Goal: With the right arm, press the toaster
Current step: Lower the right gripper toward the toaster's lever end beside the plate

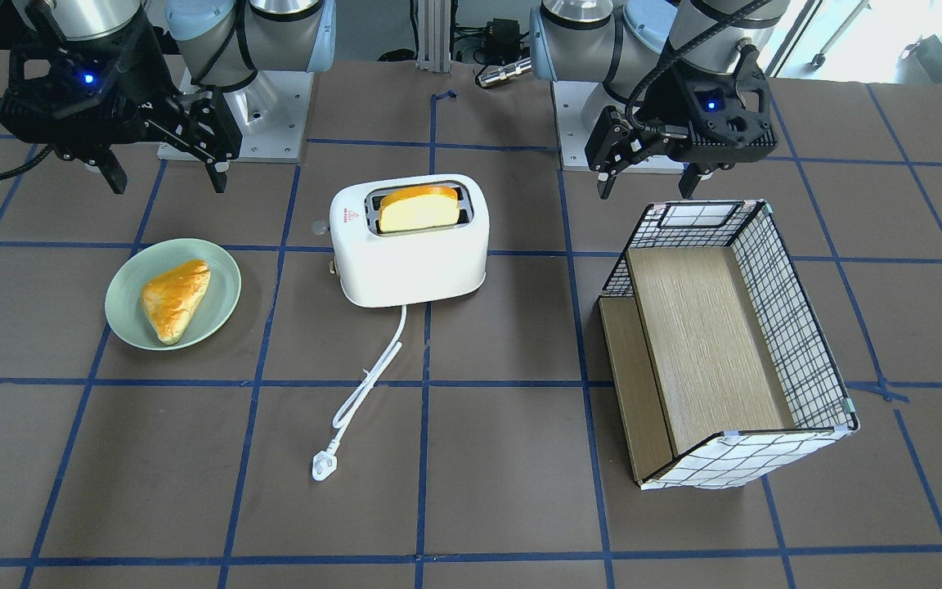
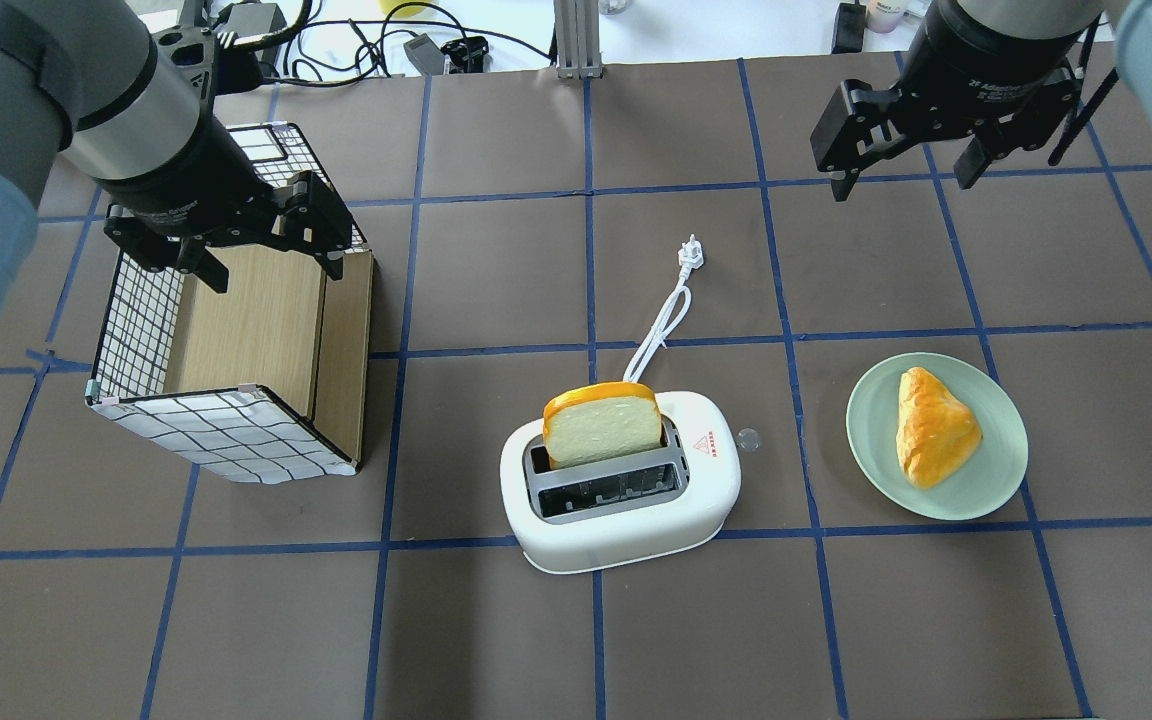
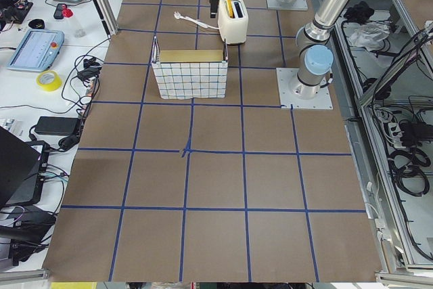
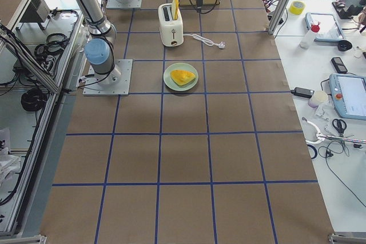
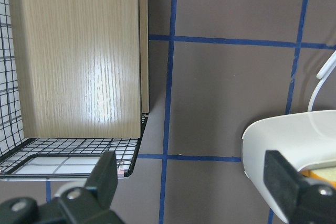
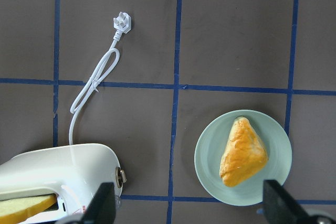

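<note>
The white toaster [image 1: 410,262] stands mid-table with a bread slice [image 1: 418,211] upright in one slot. It also shows in the overhead view [image 2: 626,540]. Its lever knob [image 2: 748,438] sticks out toward the plate side, and it shows in the right wrist view [image 6: 122,176]. Its cord and plug [image 2: 693,252] lie on the table. My right gripper [image 2: 902,180] is open and empty, raised above the table beyond the plate, well away from the toaster. My left gripper [image 2: 271,268] is open and empty above the basket's far end.
A green plate [image 2: 871,440] with a golden pastry [image 2: 936,428] sits on the knob side of the toaster. A checked wire basket [image 2: 136,320] with a wood panel lies on its side on the toaster's other side. Blue tape lines cross the brown table.
</note>
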You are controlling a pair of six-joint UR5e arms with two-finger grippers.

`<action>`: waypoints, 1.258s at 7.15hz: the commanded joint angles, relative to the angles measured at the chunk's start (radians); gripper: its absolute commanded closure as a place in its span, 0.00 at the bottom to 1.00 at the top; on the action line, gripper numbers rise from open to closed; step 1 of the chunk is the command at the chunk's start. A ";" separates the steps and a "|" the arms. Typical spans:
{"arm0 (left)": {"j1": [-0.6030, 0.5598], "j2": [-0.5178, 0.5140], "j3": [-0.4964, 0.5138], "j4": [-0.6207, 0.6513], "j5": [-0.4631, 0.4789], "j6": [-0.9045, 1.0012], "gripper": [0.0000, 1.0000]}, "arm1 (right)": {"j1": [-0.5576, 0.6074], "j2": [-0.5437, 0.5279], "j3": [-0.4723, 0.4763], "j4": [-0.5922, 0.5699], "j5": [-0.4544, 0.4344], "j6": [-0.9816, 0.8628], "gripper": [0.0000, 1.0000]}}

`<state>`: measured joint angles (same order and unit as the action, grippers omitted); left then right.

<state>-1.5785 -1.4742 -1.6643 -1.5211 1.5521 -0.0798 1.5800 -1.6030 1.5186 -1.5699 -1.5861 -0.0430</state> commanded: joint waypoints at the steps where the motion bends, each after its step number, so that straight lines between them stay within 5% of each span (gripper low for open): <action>1: 0.000 0.000 0.000 -0.001 0.000 0.000 0.00 | -0.002 0.000 0.000 0.007 0.000 0.000 0.00; 5: 0.000 0.000 0.000 -0.001 0.000 0.000 0.00 | -0.003 -0.050 0.005 0.178 -0.003 0.098 0.01; 6: 0.000 0.000 0.000 -0.001 0.000 0.000 0.00 | -0.005 -0.098 0.020 0.305 0.000 0.109 0.12; 9: 0.000 0.000 0.000 -0.001 -0.001 0.000 0.00 | -0.006 -0.237 0.193 0.350 0.009 0.138 0.90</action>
<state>-1.5785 -1.4741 -1.6644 -1.5207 1.5520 -0.0798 1.5750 -1.7868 1.6362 -1.2248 -1.5834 0.0826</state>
